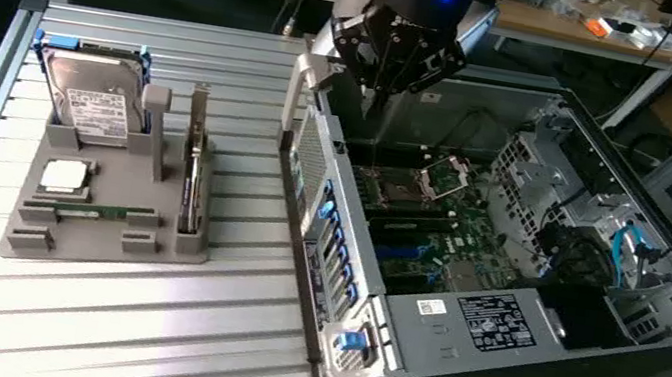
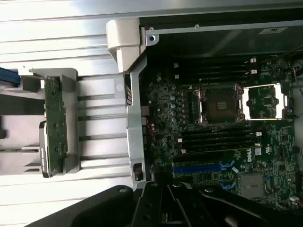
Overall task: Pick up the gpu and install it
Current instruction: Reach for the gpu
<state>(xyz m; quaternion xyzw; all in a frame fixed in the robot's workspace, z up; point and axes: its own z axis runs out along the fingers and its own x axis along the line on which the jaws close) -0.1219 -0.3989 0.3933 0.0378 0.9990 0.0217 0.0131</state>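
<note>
My hand (image 1: pixel 379 89) hangs over the open PC case (image 1: pixel 312 170), above the rear end of the motherboard (image 1: pixel 436 240). Fingers pressed together, nothing pinched btwn them. In the wrist view the hand (image 2: pixel 166 201) shows as dark closed fingers w/ the board's CPU socket (image 2: pixel 220 104) and the case edge above it.

The gpu (image 1: pixel 193 171) is not picked up yet. It stands on its long edge in a slot of the grey holder (image 1: pixel 111 249) on the slatted surface (image 1: pixel 84 331), at approx 8 o'clock from my hand in the exterior view, well apart from it, just outside the case wall. The wrist view has the gpu (image 2: pixel 55 123) edge-on in that same slot.

Same holder, exterior view: hard drive (image 1: pixel 88 94) upright at 10 o'clock from the gpu, CPU chip (image 1: pixel 66 174) flat at 9 o'clock, memory stick (image 1: pixel 102 211) lying at approx 8 o'clock.
</note>
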